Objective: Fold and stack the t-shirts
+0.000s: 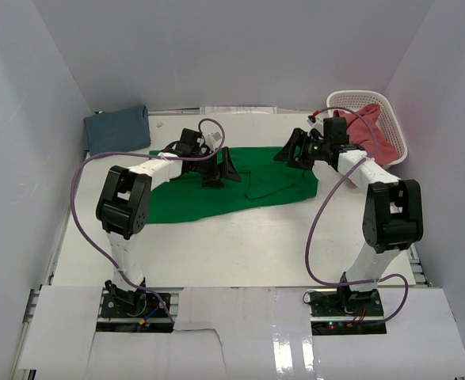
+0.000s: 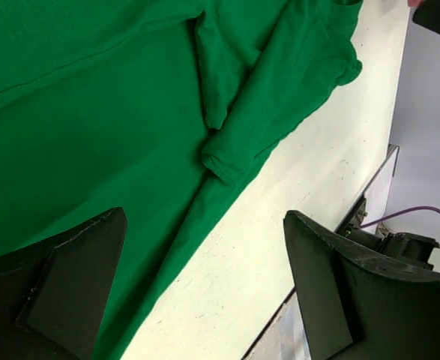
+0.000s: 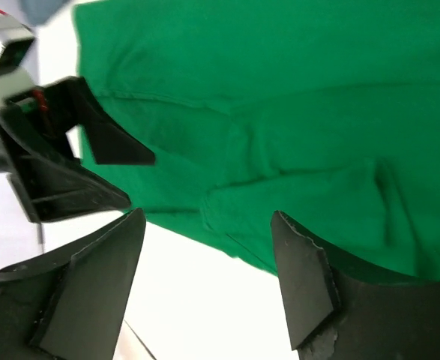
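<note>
The bright green t-shirt [image 1: 240, 194] lies spread and creased on the middle of the table. In the left wrist view the green t-shirt [image 2: 92, 112] shows a sleeve doubled over near its edge. My left gripper [image 1: 220, 169] hovers over its back middle, open [image 2: 205, 262], with nothing between the fingers. Over the shirt's back right corner my right gripper [image 1: 293, 150] also stands open [image 3: 208, 255] and empty, the green t-shirt [image 3: 279, 112] below it. A slate blue t-shirt [image 1: 117, 129] lies folded at the back left. The pinkish red t-shirt [image 1: 368, 131] is bunched in the basket.
A white lattice basket [image 1: 390, 107] stands at the back right corner. White walls close in the left, back and right sides. Bare table [image 1: 256, 245] lies between the green shirt and the arm bases. The left gripper's fingers [image 3: 92, 150] show in the right wrist view.
</note>
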Robot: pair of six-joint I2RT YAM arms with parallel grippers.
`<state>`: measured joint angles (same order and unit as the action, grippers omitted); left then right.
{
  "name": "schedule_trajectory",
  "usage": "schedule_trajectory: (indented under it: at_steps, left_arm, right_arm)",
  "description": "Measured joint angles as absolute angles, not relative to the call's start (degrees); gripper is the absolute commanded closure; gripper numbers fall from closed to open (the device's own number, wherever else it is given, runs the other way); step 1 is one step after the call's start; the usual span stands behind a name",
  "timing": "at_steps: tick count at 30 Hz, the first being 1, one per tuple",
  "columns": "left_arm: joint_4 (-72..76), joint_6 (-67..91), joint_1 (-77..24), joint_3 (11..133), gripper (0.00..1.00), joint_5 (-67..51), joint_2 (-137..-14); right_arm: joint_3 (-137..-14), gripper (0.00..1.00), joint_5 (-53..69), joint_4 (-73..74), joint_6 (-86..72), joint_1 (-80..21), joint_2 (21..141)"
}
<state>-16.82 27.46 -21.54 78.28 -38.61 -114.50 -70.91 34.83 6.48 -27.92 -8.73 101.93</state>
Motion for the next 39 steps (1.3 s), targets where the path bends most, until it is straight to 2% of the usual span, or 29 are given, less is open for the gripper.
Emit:
schedule_trajectory:
  at_steps: [7, 21, 29, 39]
  left_arm:
    - [-18.9, 28.3, -20.7, 77.6, 0.04, -35.0, -111.5]
    - [-20.8, 35.0, 0.5, 65.4, 0.02, -21.8, -84.8]
    - [-21.6, 39.5, 5.0, 54.1, 0.02, -19.4, -77.1]
    - [-23.6, 40.3, 6.6, 51.6, 0.02, -18.8, -73.9]
  right_arm:
    - [-70.3, 0.4, 27.2, 17.8, -21.0, -8.6, 98.5]
    - [-69.5, 0.42, 23.1, 23.0, -17.8, -8.6, 103.9]
    - [-69.5, 0.44, 22.3, 22.5, -17.8, -8.6, 107.0]
    - [-70.1, 0.48, 21.9, 21.9, -17.8, -8.6, 109.4]
